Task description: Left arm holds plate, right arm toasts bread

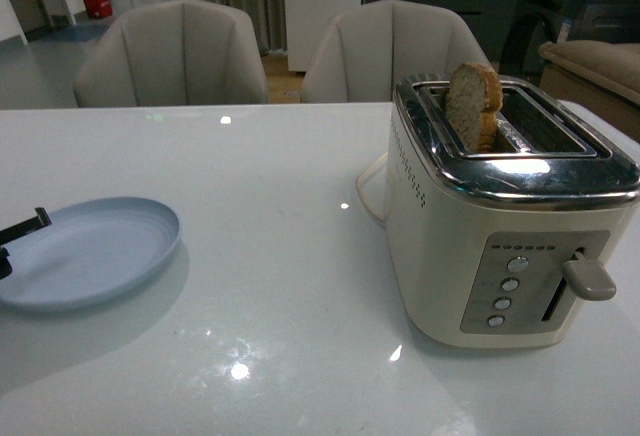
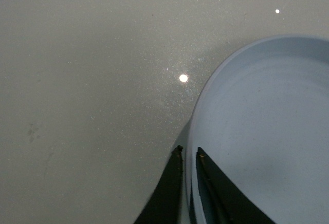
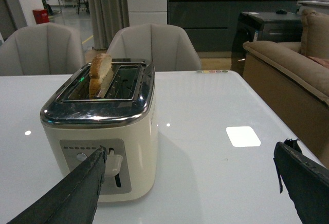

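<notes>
In the front view, the plate (image 1: 90, 252) is lying at 9 o'clock of the toaster (image 1: 505, 226), with the bread (image 1: 473, 106) standing in its slot.

In the left wrist view, the left gripper (image 2: 187, 154) is pinching the plate's (image 2: 267, 131) rim.

In the right wrist view, the right gripper (image 3: 190, 160) is spreading wide, with the toaster (image 3: 103, 131) just beyond one finger and the bread (image 3: 100, 74) in its slot.

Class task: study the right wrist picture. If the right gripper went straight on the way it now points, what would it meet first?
Probably the toaster: the right gripper is open, and its finger already lies near the lever. Between the fingers there is table and part of the toaster, though depth is unclear.
</notes>
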`<state>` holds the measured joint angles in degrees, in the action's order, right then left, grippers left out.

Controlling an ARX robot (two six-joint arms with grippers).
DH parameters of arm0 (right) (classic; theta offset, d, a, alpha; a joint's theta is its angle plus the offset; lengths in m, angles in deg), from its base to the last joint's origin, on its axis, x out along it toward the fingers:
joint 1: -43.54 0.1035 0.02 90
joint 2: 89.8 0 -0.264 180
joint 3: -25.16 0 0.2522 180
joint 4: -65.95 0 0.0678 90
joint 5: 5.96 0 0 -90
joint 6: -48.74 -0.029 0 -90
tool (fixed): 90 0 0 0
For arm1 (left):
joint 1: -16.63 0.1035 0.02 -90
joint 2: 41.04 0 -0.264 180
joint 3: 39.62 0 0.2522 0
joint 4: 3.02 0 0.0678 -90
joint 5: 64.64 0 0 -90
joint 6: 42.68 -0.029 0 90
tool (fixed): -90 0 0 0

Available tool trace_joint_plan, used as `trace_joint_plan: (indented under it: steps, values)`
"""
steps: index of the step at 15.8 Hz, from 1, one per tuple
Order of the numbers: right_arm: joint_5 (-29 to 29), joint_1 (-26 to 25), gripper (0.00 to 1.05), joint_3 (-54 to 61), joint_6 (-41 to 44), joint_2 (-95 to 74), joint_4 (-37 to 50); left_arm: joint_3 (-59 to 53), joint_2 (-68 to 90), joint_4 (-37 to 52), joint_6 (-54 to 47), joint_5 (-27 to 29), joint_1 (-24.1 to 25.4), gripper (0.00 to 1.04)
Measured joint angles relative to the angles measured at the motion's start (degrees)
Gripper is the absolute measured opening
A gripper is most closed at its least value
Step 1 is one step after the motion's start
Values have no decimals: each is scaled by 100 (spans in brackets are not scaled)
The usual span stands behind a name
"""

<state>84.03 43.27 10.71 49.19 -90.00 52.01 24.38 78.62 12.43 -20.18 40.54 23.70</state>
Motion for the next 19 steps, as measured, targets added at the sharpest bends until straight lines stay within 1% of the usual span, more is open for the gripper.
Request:
trace_joint_plan:
  steps: [1, 3, 7, 8, 9, 11, 14, 16, 19]
  values:
    - [0, 0, 98, 0, 0, 0, 0, -13, 0, -24, -70, -2, -17, 19]
    - [0, 0, 98, 0, 0, 0, 0, -118, -2, 83, -310, -50, -42, 39]
    - [0, 0, 98, 0, 0, 0, 0, -179, -13, 131, -501, -66, -48, 94]
    - [0, 0, 98, 0, 0, 0, 0, -179, -17, 133, -498, -87, -48, 99]
    - [0, 0, 98, 0, 0, 0, 0, -184, -39, 136, -492, -129, -48, 97]
    - [0, 0, 98, 0, 0, 0, -2, -273, -201, 319, -490, -225, -50, 98]
    - [0, 0, 98, 0, 0, 0, 0, -455, -940, 455, -492, -380, -105, 98]
    - [0, 0, 98, 0, 0, 0, -2, -562, -1631, 503, -723, -380, -234, 98]
    - [0, 0, 98, 0, 0, 0, -2, -514, -2914, 363, -1303, -439, -592, 98]
